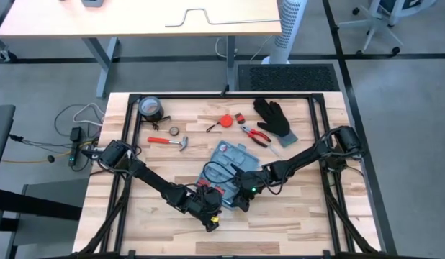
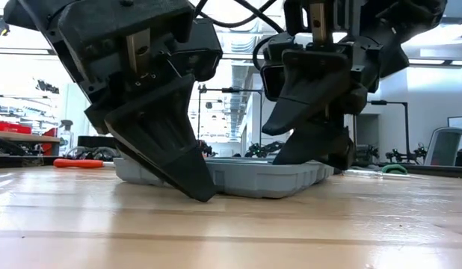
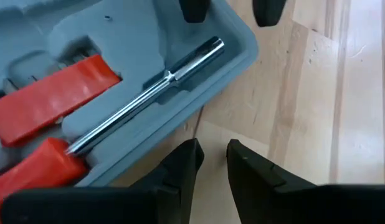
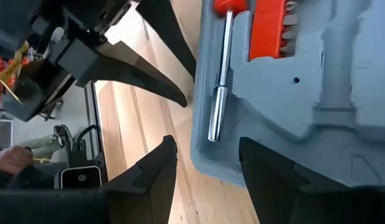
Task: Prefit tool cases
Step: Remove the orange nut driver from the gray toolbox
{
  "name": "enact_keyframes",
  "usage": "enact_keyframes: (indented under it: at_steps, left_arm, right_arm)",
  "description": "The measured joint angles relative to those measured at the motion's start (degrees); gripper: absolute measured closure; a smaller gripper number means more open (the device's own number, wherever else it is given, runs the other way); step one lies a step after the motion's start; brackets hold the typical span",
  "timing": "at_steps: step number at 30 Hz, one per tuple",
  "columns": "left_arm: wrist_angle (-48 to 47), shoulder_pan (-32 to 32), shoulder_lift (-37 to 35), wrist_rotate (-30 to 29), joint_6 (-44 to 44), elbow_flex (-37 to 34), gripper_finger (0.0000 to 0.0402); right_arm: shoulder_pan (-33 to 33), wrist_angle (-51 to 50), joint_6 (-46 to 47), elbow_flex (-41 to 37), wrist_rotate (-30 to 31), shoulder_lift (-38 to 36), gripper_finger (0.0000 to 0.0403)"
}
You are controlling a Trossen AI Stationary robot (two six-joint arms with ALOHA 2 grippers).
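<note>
Two end effectors meet at the near edge of the open tool case [image 1: 233,162], which lies at the middle of the tabletop [image 1: 309,216] in the high view. The left end effector [image 1: 210,213] sits just beside the case's near corner and the right end effector [image 1: 240,200] is at its near rim. Farther back lie a hammer [image 1: 171,142], pliers [image 1: 255,135], a black glove [image 1: 273,117] and a roll of tape [image 1: 150,107].

Seen from the low view, the case [image 2: 250,178] rests flat on the wood. The left end effector [image 2: 192,183] has its fingertips down at the tabletop in front of the case wall, and the right end effector [image 2: 321,153] hangs over the case's rim.

From the left wrist view, the left end effector [image 3: 212,155] is nearly closed and empty, with only a narrow gap between its fingers, just outside the case corner [image 3: 245,43]. A screwdriver [image 3: 139,102] with an orange handle lies in its moulded slot.

In the right wrist view, the right end effector [image 4: 208,155] is partly open and straddles the case's rim [image 4: 202,146], holding nothing yet.

My judgement is that seating the screwdriver is the step in hand. It would go best if the right end effector steadies the rim while the left presses gently along the shaft, so the case does not slide.
</note>
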Motion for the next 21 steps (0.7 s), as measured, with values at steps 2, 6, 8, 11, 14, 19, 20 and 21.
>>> enact_keyframes:
  at_steps: [2,6,8,11,14,19,20,21]
  left_arm:
    - [0.0,0.0,0.0,0.0,0.2,0.0,0.0316]
    - [0.0,0.1,0.0,0.0,1.7,0.0,0.0316]
    - [0.1,0.3,0.0,0.0,2.1,0.0,0.0316]
    - [0.4,0.9,0.0,0.2,2.7,0.0,0.0316]
    - [1.4,1.4,0.1,0.4,4.1,-0.1,0.0316]
    - [1.7,1.8,0.1,0.5,4.4,-0.1,0.0316]
    - [1.7,1.8,0.1,0.5,4.4,-0.1,0.0316]
    - [1.7,1.8,0.1,0.4,4.4,-0.1,0.0316]
  right_arm:
    - [-0.4,0.2,0.2,0.0,0.0,0.0,0.0221]
    - [-0.7,0.7,0.8,0.3,-0.4,0.2,0.0221]
    - [-0.7,0.5,0.8,1.0,-0.5,0.3,0.0221]
    - [-0.7,0.6,0.4,2.2,-0.7,1.1,0.0221]
    - [-0.7,0.4,0.4,2.8,-0.7,1.5,0.0221]
    - [-1.1,1.2,2.6,3.1,1.0,2.9,0.0221]
    - [-1.2,1.1,3.3,3.3,1.3,3.2,0.0221]
    - [-1.4,1.3,3.7,3.6,1.5,3.8,0.0221]
